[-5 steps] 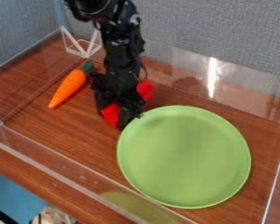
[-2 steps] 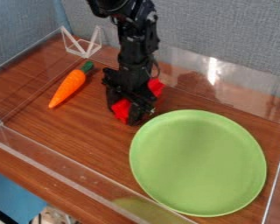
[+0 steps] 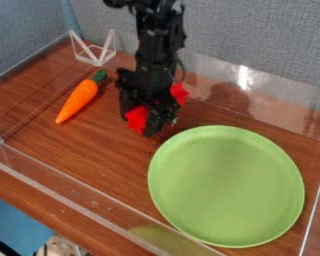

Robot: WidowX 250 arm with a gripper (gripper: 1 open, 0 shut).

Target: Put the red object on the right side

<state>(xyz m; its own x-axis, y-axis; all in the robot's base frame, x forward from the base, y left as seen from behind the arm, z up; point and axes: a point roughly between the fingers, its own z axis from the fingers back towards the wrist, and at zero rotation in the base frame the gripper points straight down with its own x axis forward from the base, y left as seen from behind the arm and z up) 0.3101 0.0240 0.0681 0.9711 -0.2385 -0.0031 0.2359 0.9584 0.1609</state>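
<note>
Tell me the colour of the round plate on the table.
The plate is light green, plain, seen clearly in the camera view.

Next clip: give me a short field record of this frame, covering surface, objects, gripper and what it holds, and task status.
surface: wooden table with clear walls
gripper: black gripper, pointing down, closed around the red block
red block: in the jaws, beside the plate's upper-left rim
carrot: toy carrot lying left of the gripper, apart from it
plate: green plate, nothing on it, front right
task status: block not yet set down on the right side
</note>
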